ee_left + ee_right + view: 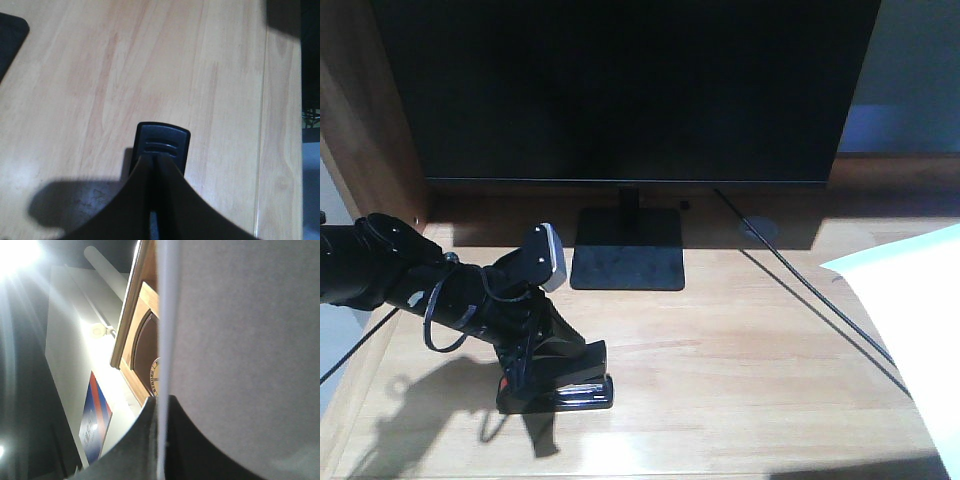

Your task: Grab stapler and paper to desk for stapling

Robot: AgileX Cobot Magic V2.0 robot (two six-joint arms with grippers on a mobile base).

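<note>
The black stapler (575,392) rests on the light-wood desk (720,340) at the front left, a red patch showing at its left end. My left gripper (552,358) is shut on the stapler from above. In the left wrist view the stapler's ribbed end (162,142) sticks out past my closed left gripper (155,159), over the desk (200,75). The white paper (920,310) hangs over the desk's right side. In the right wrist view my right gripper (161,402) is shut on the paper's edge, and the paper (240,340) fills the right half.
A large dark monitor (620,90) stands at the back, its square base (628,250) mid-desk. A black cable (810,290) runs diagonally toward the paper. A brown wooden side panel (360,110) bounds the left. The monitor base's corner (10,40) shows in the left wrist view.
</note>
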